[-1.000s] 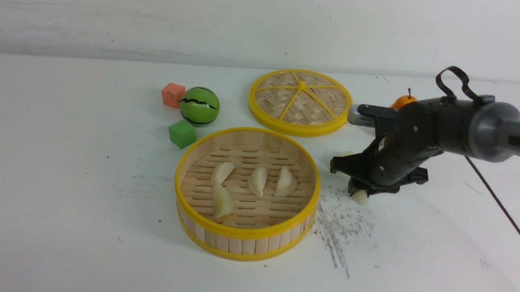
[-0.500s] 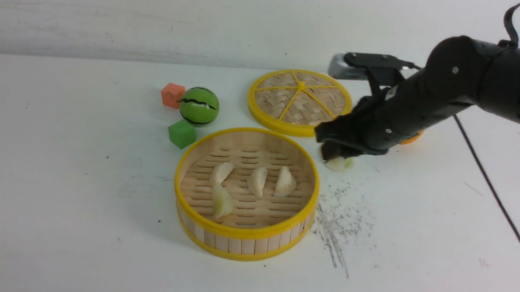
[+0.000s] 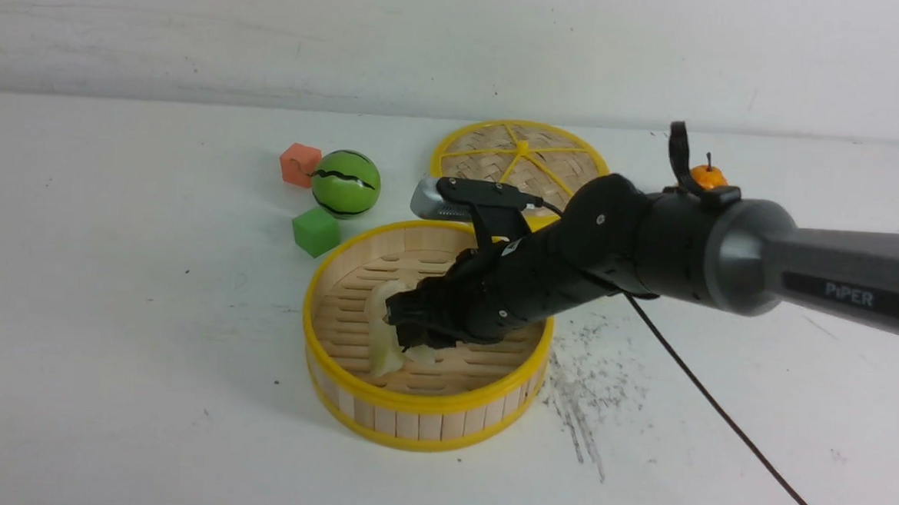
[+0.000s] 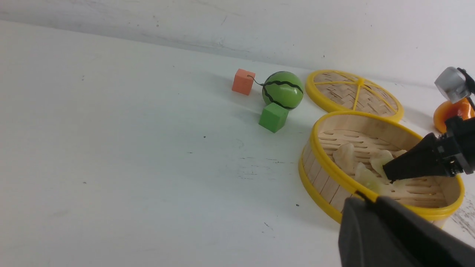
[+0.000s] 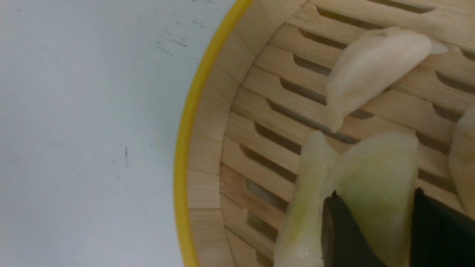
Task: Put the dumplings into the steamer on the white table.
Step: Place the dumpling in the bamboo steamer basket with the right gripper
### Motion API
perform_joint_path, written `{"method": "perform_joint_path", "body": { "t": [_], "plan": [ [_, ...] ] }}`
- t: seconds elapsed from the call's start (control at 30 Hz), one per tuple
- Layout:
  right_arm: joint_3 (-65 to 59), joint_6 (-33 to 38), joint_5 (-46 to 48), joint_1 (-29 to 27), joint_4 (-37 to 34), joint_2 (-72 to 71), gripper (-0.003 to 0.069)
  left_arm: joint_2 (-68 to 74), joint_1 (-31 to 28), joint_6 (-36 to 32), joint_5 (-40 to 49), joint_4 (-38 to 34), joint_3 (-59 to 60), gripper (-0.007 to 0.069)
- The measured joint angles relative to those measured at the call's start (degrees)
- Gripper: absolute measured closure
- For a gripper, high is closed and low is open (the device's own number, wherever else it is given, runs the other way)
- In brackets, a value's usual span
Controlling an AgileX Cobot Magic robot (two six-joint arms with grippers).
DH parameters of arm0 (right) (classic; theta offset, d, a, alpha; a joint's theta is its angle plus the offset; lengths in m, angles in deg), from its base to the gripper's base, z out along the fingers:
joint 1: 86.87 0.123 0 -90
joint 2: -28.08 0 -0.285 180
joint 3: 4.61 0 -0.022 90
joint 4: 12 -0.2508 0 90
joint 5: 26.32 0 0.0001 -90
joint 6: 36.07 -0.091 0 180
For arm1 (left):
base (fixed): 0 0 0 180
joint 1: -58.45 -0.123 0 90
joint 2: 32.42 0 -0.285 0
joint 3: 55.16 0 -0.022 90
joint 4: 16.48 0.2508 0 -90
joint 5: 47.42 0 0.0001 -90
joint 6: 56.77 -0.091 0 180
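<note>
Dumpling [image 5: 374, 207] pinched in right hand [image 3: 411, 341], arm stretched over steamer [image 3: 418, 405].

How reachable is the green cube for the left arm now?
Probably yes: the green cube sits on the white table beside the steamer, clear of the right gripper inside it.

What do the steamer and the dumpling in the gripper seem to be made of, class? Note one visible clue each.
Steamer: pale matt wood or bamboo, going by the grain and separate slats; its yellow rims look smooth, perhaps plastic.
Dumpling in the right gripper: pale, green-tinged, slightly translucent with a soft sheen, likely rubber or soft plastic, though that is uncertain.
</note>
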Motion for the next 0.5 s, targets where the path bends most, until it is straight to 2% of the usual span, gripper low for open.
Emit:
{"method": "perform_joint_path", "body": {
  "t": [0.17, 0.37, 0.5],
  "plan": [
    [0.0, 0.0, -0.1, 0.0, 0.1, 0.6, 0.0402, 0.0, 0.0, 0.0, 0.1, 0.0, 0.0, 0.0589],
    [0.0, 0.2, 1.0, -0.1, 0.1, 0.5, 0.0272, 0.0, 0.0, 0.0, 0.1, 0.0, 0.0, 0.0586],
    [-0.1, 0.2, 3.5, -1.7, 0.4, -2.6, 0.0226, 0.0, 0.0, 0.0, 0.1, 0.0, 0.0, 0.0586]
  ]
}}
